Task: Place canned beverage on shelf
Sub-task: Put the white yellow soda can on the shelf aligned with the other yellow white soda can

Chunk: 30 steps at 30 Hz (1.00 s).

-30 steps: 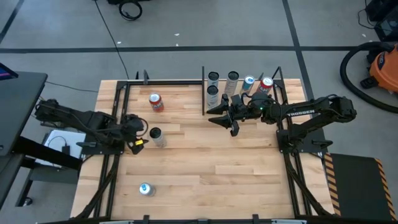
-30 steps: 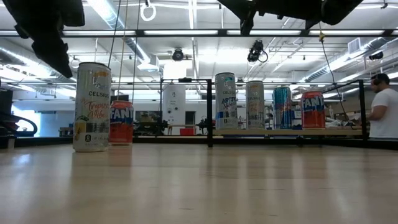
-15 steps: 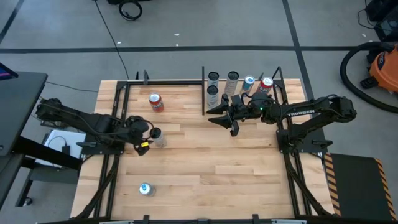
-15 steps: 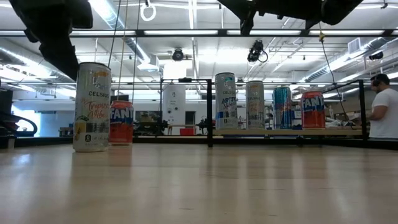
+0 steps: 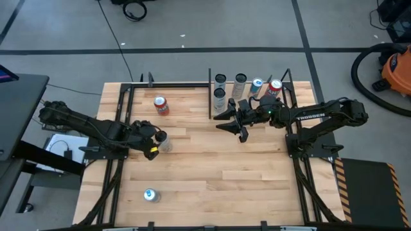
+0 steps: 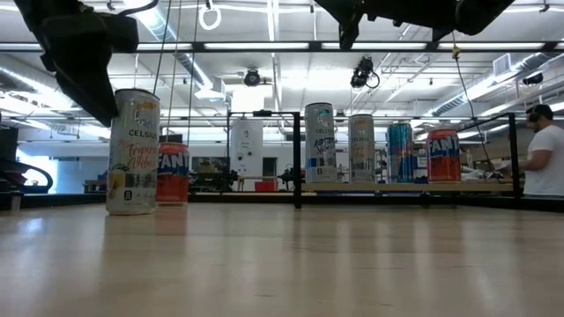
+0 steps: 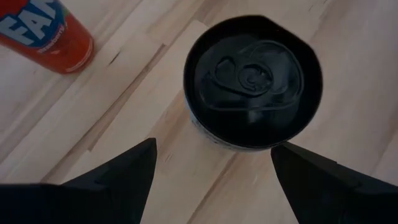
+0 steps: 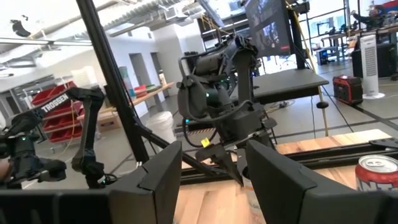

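Observation:
A tall white Celsius can (image 5: 162, 140) stands upright on its base on the planked tabletop, left of centre; it also shows in the low view (image 6: 133, 151). My left gripper (image 5: 151, 138) is open and slants down at the can's top from the table's left. In the left wrist view (image 7: 212, 147) its fingers stand just short of the can's black top (image 7: 252, 81) without touching it. The shelf (image 5: 231, 90) stands at the far right and bears several upright cans (image 6: 370, 148). My right gripper (image 5: 234, 122) is open and empty, just in front of the shelf.
A red Fanta can (image 5: 161, 105) stands at the far left, behind the Celsius can. Another can (image 5: 151, 195) sits near the front left. Black frame rods (image 5: 210, 95) edge the shelf. A person (image 6: 545, 150) is in the room beyond.
My left gripper has moved toward the table's right edge, up to the Celsius can, and stays open.

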Available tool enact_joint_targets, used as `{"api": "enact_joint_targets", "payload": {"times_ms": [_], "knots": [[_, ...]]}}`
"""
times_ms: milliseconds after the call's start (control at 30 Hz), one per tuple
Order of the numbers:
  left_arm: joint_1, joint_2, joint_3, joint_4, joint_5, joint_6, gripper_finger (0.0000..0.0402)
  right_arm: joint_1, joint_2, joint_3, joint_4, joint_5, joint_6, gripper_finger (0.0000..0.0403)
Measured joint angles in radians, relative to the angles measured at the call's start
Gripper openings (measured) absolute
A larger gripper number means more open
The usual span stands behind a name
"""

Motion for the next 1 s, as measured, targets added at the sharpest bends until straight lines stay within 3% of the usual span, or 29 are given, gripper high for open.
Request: {"api": "enact_joint_targets", "payload": {"times_ms": [1000], "knots": [[0.000, 0.224, 0.000, 0.201, -0.076, 0.079, 0.0318, 0.001, 0.000, 0.000, 0.001, -0.001, 0.000, 0.0187]]}}
